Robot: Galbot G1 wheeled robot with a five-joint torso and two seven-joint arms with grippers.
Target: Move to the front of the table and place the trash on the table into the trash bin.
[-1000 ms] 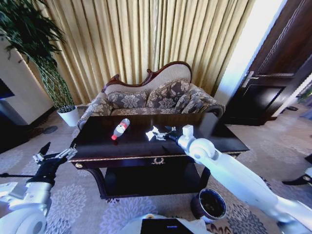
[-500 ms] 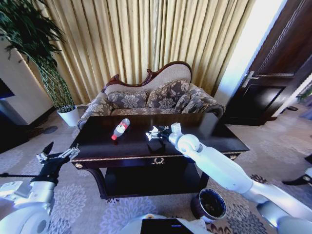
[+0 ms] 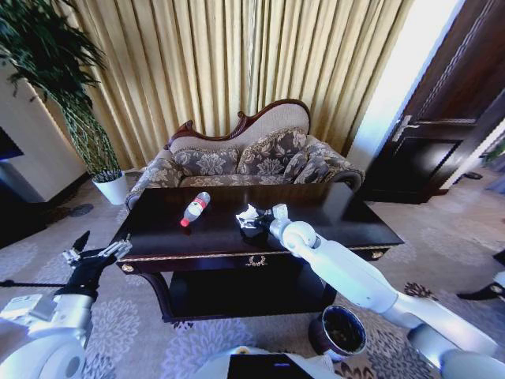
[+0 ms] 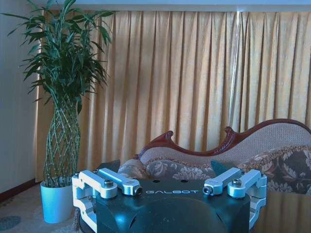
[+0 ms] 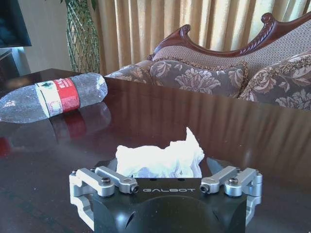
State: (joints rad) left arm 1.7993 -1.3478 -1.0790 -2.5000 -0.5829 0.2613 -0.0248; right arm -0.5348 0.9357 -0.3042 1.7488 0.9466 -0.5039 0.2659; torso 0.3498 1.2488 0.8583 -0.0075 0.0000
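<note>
The dark glossy table [image 3: 347, 207] carries the trash: a clear bottle [image 3: 195, 208] with a red label lying on its side, and a crumpled white paper scrap [image 3: 248, 213] near the middle. My right gripper [image 3: 254, 225] is low over the tabletop right at the scrap. In the right wrist view the scrap [image 5: 163, 159] sits between the open fingers of the right gripper [image 5: 160, 169], and the bottle [image 5: 53, 97] lies farther off. The trash bin [image 3: 339, 332] stands on the carpet below the table's right front corner. My left gripper [image 3: 99, 247] hangs open beside the table's left end.
A patterned sofa [image 3: 245, 158] stands right behind the table, with gold curtains [image 3: 237, 55] beyond. A tall plant in a white pot [image 3: 113, 188] is at the left. A dark door [image 3: 442, 142] is at the right. Open carpet lies in front of the table.
My right arm has swung leftward along the tabletop, bringing its gripper up to the paper scrap. The left arm has barely shifted. Bottle and bin are unmoved.
</note>
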